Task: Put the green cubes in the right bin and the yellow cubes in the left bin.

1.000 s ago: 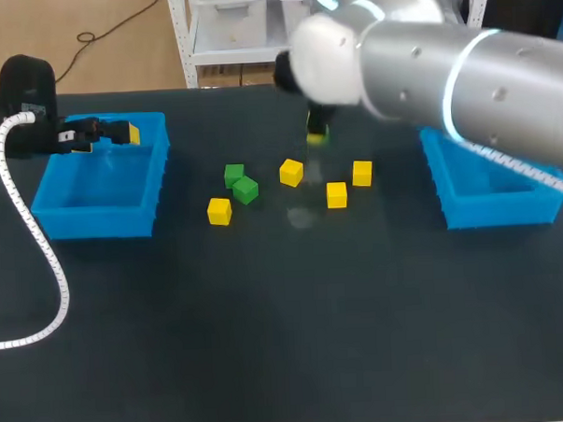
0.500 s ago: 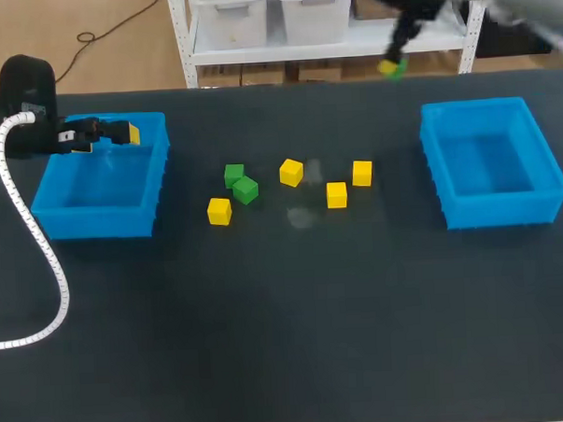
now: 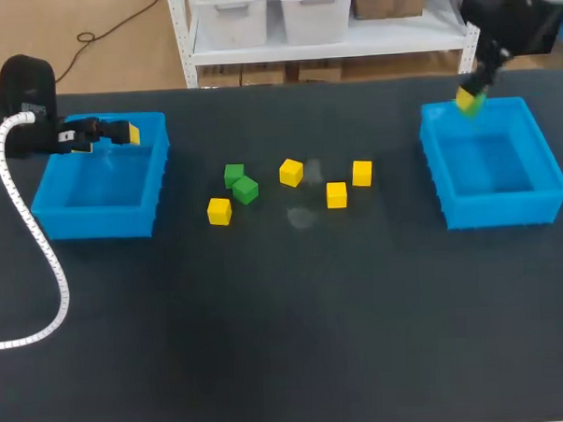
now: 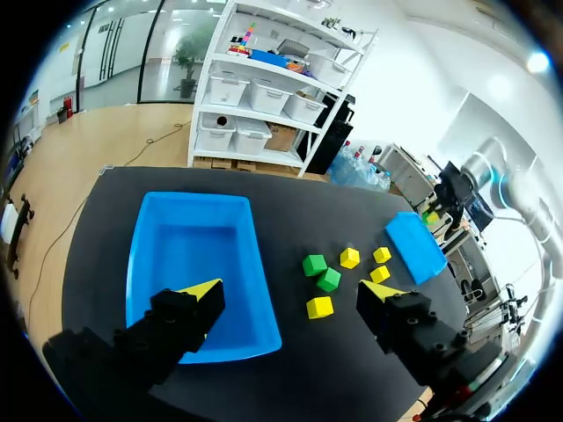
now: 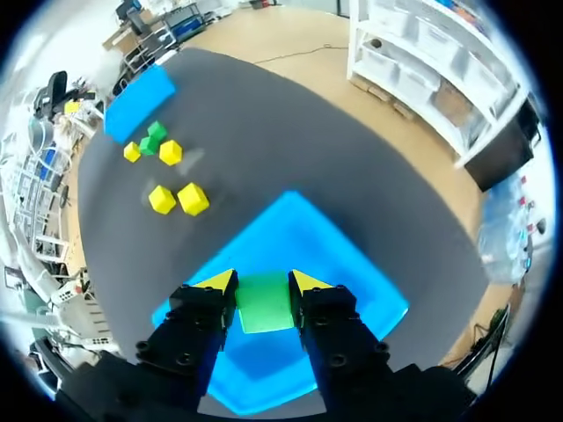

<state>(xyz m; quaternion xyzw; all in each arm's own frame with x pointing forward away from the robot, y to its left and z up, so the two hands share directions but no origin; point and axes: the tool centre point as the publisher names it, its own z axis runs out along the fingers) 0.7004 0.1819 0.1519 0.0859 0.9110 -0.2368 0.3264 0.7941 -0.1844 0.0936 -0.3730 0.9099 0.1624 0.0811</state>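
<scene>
Far left: left end effector (image 3: 127, 134) spread wide and empty, poised over the far rim of the left bin (image 3: 97, 224). Nothing between its fingers in the left wrist view, only the bin below.

Mid-counter (image 3: 287, 342): far green cube (image 3: 234, 174) just beside near green cube (image 3: 246, 189), with four loose yellow cubes (image 3: 291, 172) scattered around them.

Far right: right end effector (image 3: 469, 100) clamped narrow on the held green cube (image 5: 264, 301), above the far side of the right bin (image 3: 492, 211).

Decisive relation: bin floor straight below the held cube. Probably calls for little more than a slight shift inward, then a release.

From the head view alone, looks perched almost on the rim, grip unclear. From the right wrist view, plainly both fingers flat against opposite faces, blue floor beneath.
</scene>
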